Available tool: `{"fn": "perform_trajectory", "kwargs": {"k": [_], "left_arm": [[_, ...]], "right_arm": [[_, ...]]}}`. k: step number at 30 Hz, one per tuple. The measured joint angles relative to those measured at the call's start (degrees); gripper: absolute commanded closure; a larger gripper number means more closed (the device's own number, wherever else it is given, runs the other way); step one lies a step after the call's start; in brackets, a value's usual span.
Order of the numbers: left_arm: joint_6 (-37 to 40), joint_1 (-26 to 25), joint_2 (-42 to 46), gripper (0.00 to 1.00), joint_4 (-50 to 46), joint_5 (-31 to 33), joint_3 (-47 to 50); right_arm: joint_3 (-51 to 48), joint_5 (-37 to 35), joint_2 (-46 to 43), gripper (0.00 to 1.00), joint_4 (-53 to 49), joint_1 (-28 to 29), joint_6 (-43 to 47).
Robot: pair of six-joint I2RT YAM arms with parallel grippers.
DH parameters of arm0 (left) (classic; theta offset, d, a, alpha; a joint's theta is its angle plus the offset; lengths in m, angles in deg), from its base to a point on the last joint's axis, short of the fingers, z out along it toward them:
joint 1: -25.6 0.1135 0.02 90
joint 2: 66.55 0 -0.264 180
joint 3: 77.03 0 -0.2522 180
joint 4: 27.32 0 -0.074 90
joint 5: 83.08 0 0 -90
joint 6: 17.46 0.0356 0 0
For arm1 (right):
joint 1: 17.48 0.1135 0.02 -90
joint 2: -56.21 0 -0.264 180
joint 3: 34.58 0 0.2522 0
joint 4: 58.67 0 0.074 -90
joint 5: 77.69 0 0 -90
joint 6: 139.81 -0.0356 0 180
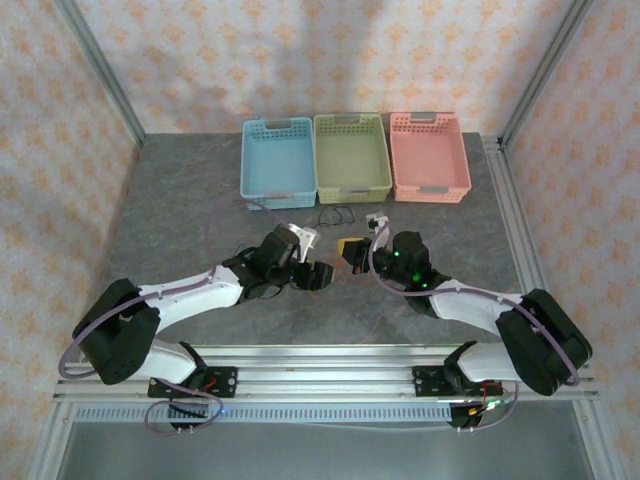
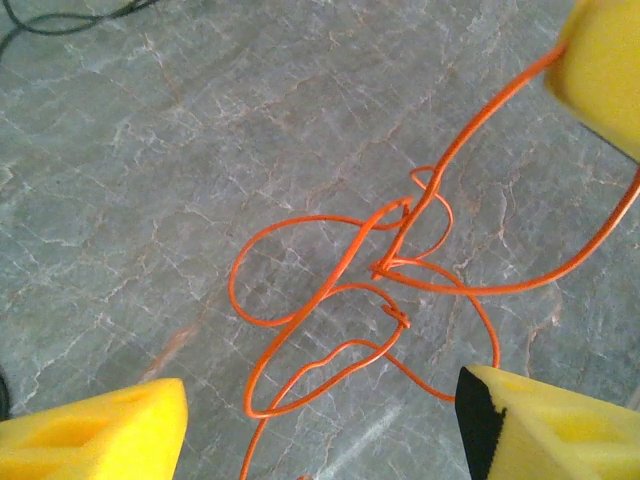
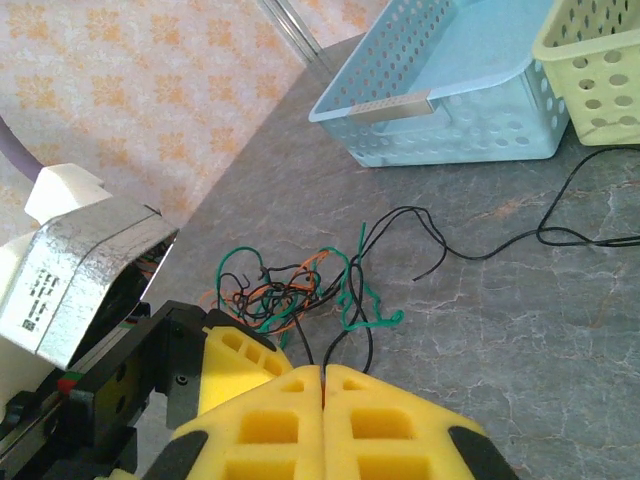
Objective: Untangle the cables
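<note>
A knotted red-orange cable (image 2: 340,300) lies in loops on the grey table between the two yellow fingers (image 2: 100,430) of my left gripper (image 2: 320,430), which is open and hovers just above it. Two of its strands rise to the yellow pad (image 2: 605,70) of my right gripper (image 3: 323,385). That gripper is shut, with the red-orange strand pinched in its seam and black strands running in beneath the tips. Just beyond it a tangle of green, black and red-orange cables (image 3: 290,290) rests on the table beside the left gripper's finger (image 3: 235,360). In the top view the left gripper (image 1: 322,276) and right gripper (image 1: 352,250) nearly meet at the table's middle.
A blue basket (image 1: 277,160), a yellow-green basket (image 1: 350,155) and a pink basket (image 1: 428,155) stand in a row at the back. A separate black cable (image 1: 335,215) lies loose in front of them, also seen as a black cable (image 3: 560,235) near the blue basket (image 3: 450,90).
</note>
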Motion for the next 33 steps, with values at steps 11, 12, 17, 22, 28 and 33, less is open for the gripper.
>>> {"fn": "perform_trajectory", "kwargs": {"k": [11,12,17,22,28,33], "left_arm": [[1.11,-0.04,-3.52,0.35,-0.39,4.07,-3.04],[1.14,-0.04,-3.85,0.37,-0.46,4.09,-3.04],[1.68,-0.37,-3.96,0.47,-0.55,4.13,-3.13],[2.10,-0.74,-4.48,0.64,-0.52,4.09,-3.37],[2.29,-0.81,-4.68,0.91,-0.66,4.22,-3.39],[2.14,-1.07,-4.09,1.00,-2.19,7.63,-3.43]], "right_arm": [[0.11,0.98,0.11,1.00,0.02,0.15,0.00],[0.15,1.01,0.11,1.00,0.02,0.15,0.00],[0.28,1.03,0.33,1.00,0.04,0.15,0.00],[0.55,1.22,0.87,1.00,0.15,0.15,0.00],[0.59,1.18,0.87,1.00,0.20,0.15,0.00],[0.83,-1.25,0.85,1.00,-0.59,0.26,0.22]]}}
